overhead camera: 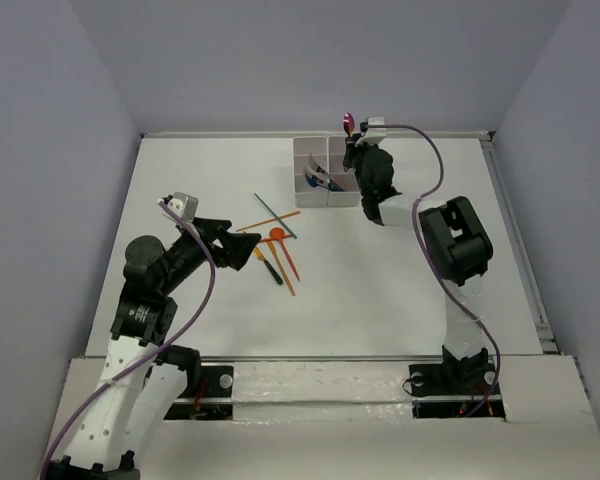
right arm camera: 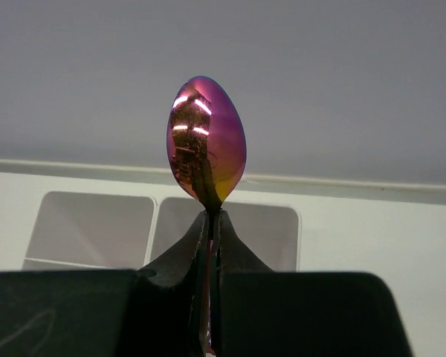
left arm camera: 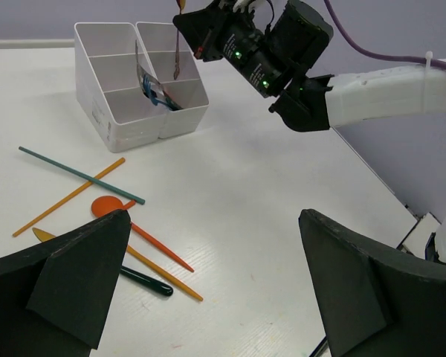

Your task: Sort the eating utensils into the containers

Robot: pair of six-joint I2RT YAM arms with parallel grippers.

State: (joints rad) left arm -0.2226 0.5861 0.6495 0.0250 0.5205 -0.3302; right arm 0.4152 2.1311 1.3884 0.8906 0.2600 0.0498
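The white bin block point(overhead camera: 302, 163) stands at the table's far middle, with a silver fork point(overhead camera: 318, 178) leaning in one bin. My right gripper point(overhead camera: 352, 143) is above the block's right side, shut on the purple-pink spoon point(right arm camera: 207, 149), bowl up. The spoon's handle point(left arm camera: 177, 59) hangs down over the bins point(left arm camera: 97, 82). On the table lie a teal stick point(left arm camera: 82, 176), an orange stick point(left arm camera: 70, 195), an orange spoon point(left arm camera: 108, 206), a black-yellow handled piece point(left arm camera: 145, 281) and another orange stick point(left arm camera: 167, 277). My left gripper point(left arm camera: 214, 216) is open and empty, just left of these.
The right arm point(left arm camera: 372, 78) reaches across the far right of the table. The table's back edge point(right arm camera: 357, 182) runs just behind the bins, and grey walls close in the table on three sides.
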